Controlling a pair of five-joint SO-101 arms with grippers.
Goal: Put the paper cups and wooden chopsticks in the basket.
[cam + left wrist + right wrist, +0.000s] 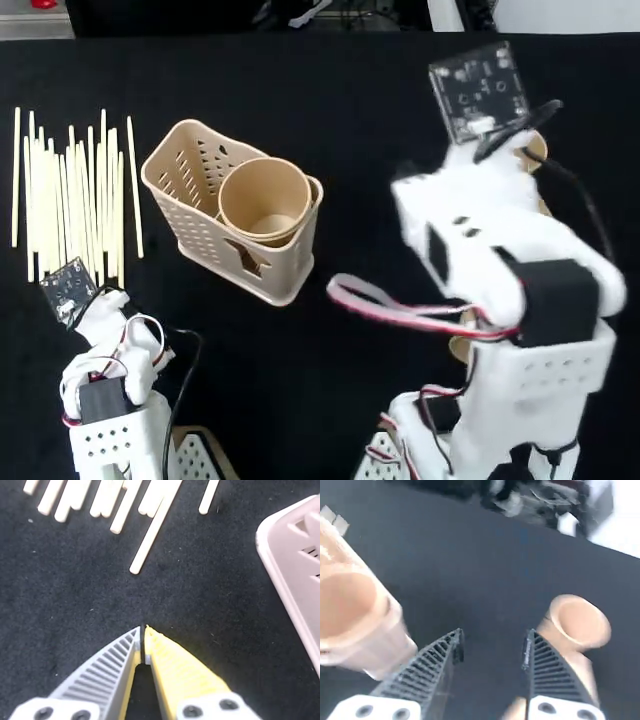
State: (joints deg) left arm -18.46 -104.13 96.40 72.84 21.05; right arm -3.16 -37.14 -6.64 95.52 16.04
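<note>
Done: nested cups [265, 198] stand inside the basket [200, 243].
Outstanding: every chopstick in sight, plus at least two loose cups, by my reading.
Left claw [144, 629]: shut tight, holding nothing, pointed down over the table [65, 605].
Ahead of it: chopsticks [151, 535] lying loose, apart from the tips; basket off to one side.
Right claw [493, 634]: part open, empty.
Flanking it: paper cup [575, 625] just outside one finger, second cup [355, 615] beyond the opposite finger.

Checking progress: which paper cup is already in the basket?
The brown paper cup upright in the beige plastic basket; the others sit outside it on the black table.
</note>
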